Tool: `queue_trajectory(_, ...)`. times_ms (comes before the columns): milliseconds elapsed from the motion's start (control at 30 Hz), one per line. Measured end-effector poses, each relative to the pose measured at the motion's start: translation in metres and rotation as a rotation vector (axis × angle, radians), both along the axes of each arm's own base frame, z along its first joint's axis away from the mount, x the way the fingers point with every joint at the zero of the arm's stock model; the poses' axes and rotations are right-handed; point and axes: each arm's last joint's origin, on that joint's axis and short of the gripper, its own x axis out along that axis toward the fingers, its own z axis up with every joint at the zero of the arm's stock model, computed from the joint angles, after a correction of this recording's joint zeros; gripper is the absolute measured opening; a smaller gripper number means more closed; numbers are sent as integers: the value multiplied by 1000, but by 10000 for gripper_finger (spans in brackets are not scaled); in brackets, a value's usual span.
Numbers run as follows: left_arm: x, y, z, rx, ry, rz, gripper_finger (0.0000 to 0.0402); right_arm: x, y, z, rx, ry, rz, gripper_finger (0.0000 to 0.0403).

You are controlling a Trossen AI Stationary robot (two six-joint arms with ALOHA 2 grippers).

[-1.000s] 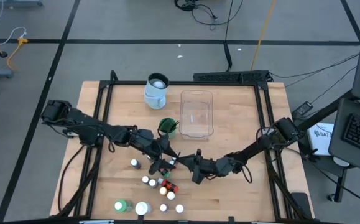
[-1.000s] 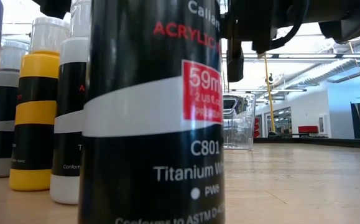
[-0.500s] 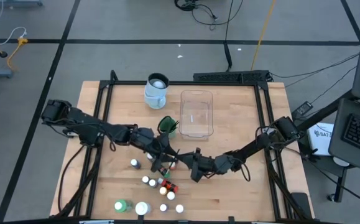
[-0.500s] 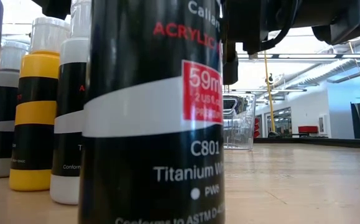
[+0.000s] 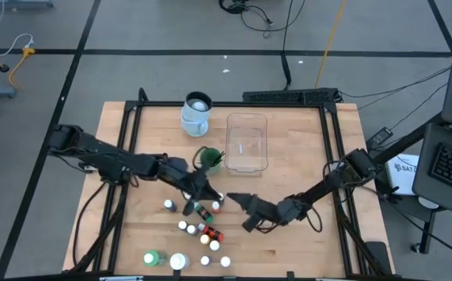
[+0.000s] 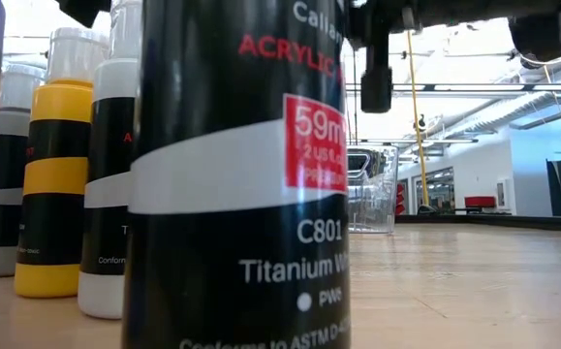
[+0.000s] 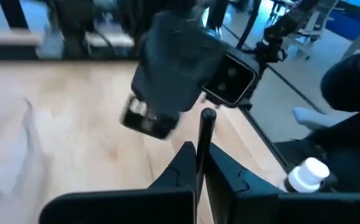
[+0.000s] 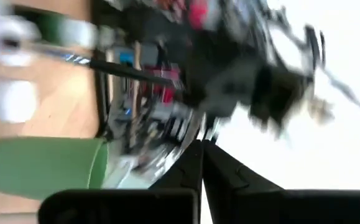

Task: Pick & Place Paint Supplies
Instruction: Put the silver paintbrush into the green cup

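Over the last second your left claw (image 5: 199, 196) has snapped shut from wide open, and the right claw (image 5: 234, 200) has stayed close by, so the two still sit nearly tip to tip. The left claw (image 7: 198, 149) is now clamped on a thin dark brush (image 7: 203, 132), whose shaft stands up between the closed fingers. It hangs above mid-bench. The right claw (image 8: 201, 144) is fully closed, with nothing visible between its fingers. Just under and beside the left claw the small white-capped paint bottles (image 5: 193, 229) are scattered toward the near edge, the low camera's side, a red one (image 5: 211, 232) among them. At that edge stand a green bottle (image 5: 153, 257) and a white jar (image 5: 179, 261), side by side. From the low camera you see a Titanium White bottle (image 6: 236, 194) right up close and a yellow bottle (image 6: 55, 165) behind it. A green container (image 5: 210, 158) sits by the clear tub (image 5: 247, 142) near the far edge, and the pale jug (image 5: 197, 114) stands near the tub, closer to the left edge.
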Motion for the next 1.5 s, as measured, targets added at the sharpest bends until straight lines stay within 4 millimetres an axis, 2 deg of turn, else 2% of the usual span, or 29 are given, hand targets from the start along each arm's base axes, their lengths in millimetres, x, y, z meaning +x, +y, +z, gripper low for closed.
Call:
queue_trajectory(100, -15, 5, 24, 86, -102, 30, 4, -6, -3, 10, 248, -162, -77, 0)
queue_trajectory(233, -50, 17, 57, 243, -187, 146, 4, -23, -11, 18, 597, -340, -152, 0)
queue_trajectory(333, -71, 27, 66, 318, -177, 267, 4, -44, -21, 16, 880, -445, -106, 0)
queue_trajectory(433, -77, 38, 59, 329, -158, 311, 4, -67, -36, 8, 1230, -391, 100, 0)
queue_trajectory(533, -75, 50, 40, 348, -112, 354, 4, -77, -64, 0, 1721, -126, 334, 0)
queue_trajectory(600, -67, 62, 28, 333, -109, 388, 3, -84, -79, -9, 1895, -34, 380, 0)
queue_trajectory(667, -62, 73, 14, 314, -76, 382, 4, -92, -85, -16, 1931, -68, 391, 0)
queue_trajectory(900, -42, 102, -9, 194, -2, 448, 3, -113, -96, -36, 1878, -128, 338, 0)
queue_trajectory(1333, -18, 108, -49, 158, 125, 518, 3, -119, -99, -44, 1838, -141, 289, 0)
queue_trajectory(1500, -16, 108, -54, 159, 140, 517, 10, -119, -99, -45, 1835, -139, 283, 0)
